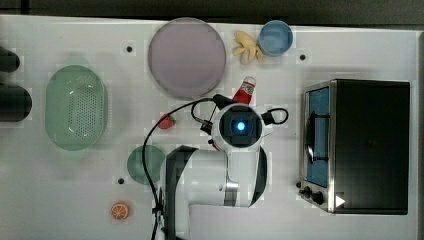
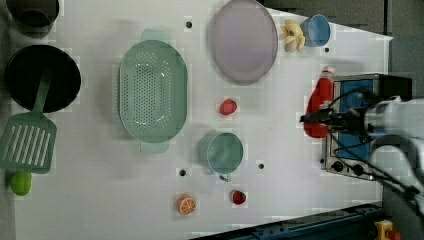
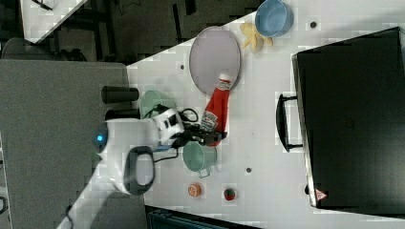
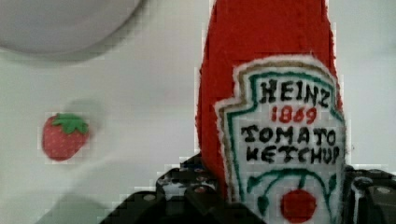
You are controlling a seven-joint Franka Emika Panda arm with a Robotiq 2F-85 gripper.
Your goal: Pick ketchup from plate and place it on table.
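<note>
The ketchup (image 4: 271, 93) is a soft red bottle with a white cap and a stitched label. My gripper (image 4: 275, 198) is shut on its base, with a black finger (image 4: 187, 193) on each side. In the top view the ketchup (image 1: 245, 90) pokes out from under my wrist, just off the lower right rim of the mauve plate (image 1: 186, 57). In the right view, the ketchup (image 3: 217, 109) extends from my gripper (image 3: 210, 138) with its cap toward the plate (image 3: 210, 57). Nothing lies on the plate. Below is the white table (image 1: 75, 200).
A toaster oven (image 1: 360, 145) stands at the top view's right. A green basket (image 1: 75, 107) sits at the top view's left. Near my arm are a green cup (image 1: 145, 164) and a toy strawberry (image 1: 167, 121). Bananas (image 1: 246, 47) and a blue bowl (image 1: 275, 38) lie beyond the plate.
</note>
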